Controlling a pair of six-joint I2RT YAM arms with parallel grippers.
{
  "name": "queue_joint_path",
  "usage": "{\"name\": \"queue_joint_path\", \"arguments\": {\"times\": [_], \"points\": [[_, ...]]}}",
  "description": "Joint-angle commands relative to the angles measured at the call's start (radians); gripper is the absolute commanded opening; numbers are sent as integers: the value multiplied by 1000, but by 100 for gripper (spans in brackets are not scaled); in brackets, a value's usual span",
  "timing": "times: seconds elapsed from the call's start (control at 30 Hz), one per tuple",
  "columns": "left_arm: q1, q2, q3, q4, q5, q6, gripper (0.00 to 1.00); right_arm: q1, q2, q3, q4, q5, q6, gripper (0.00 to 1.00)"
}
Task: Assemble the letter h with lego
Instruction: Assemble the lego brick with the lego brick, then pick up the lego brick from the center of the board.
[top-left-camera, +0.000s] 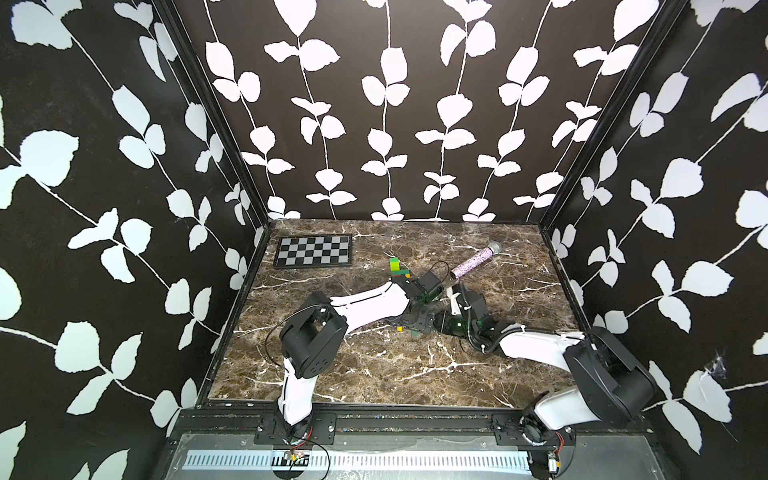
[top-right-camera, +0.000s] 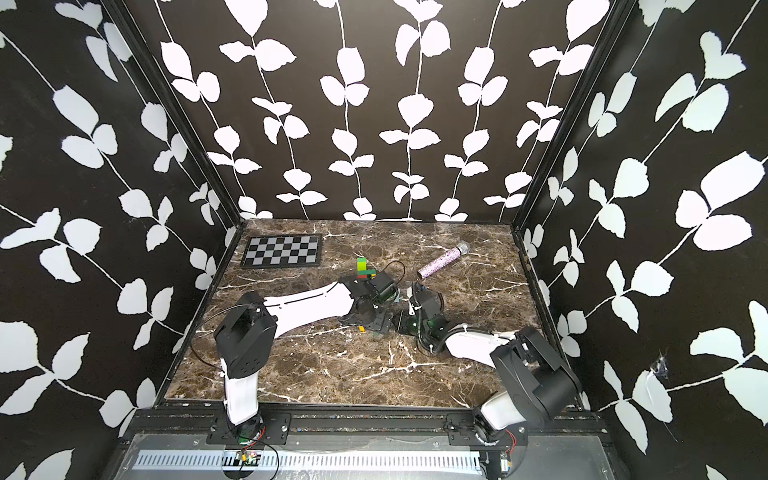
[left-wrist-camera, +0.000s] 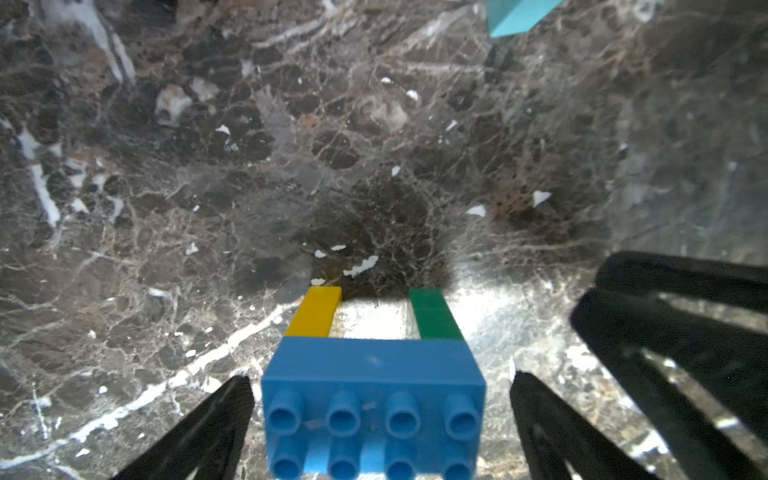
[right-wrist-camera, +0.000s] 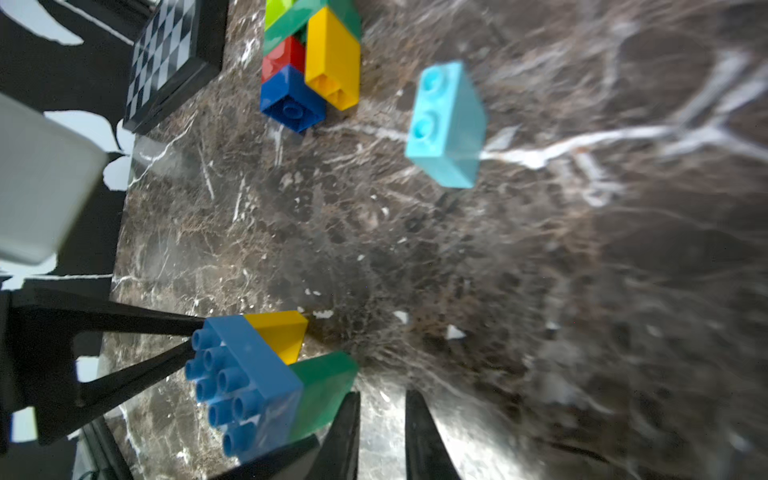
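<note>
My left claw (left-wrist-camera: 382, 380) stands wide apart either side of the blue brick (left-wrist-camera: 374, 365) (joined to a yellow brick (left-wrist-camera: 313, 311) and a green brick (left-wrist-camera: 436, 313)); my right claw (right-wrist-camera: 382, 395), slightly parted, grips nothing.

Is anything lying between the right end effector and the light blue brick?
Nothing visible: only bare marble lies between the right end effector and the light blue brick; the blue-topped assembly sits to one side.

A blue brick (left-wrist-camera: 374, 374) bridges a yellow brick (left-wrist-camera: 316, 311) and a green brick (left-wrist-camera: 436, 316) (studs facing the wrist cameras), while a light blue brick (right-wrist-camera: 446, 124) lies alone near a mixed-colour cluster (right-wrist-camera: 309, 62).
</note>
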Motion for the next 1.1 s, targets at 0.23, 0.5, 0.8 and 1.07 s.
{"name": "queue_joint_path", "arguments": {"times": [0.23,0.5,0.8,1.07], "points": [[23,-210,2,42,-51,-6,99,-67,-147,-51,-95,234,-58,39],[173,-324,-183,339,111,3,99,-86,-156,-55,-107,326,-124,43],[120,46,297,38,115,46,83,-112,-167,-73,-155,487,-89,43],[81,322,571,-71,70,-12,70,-160,-133,-76,-159,433,-27,43]]}}
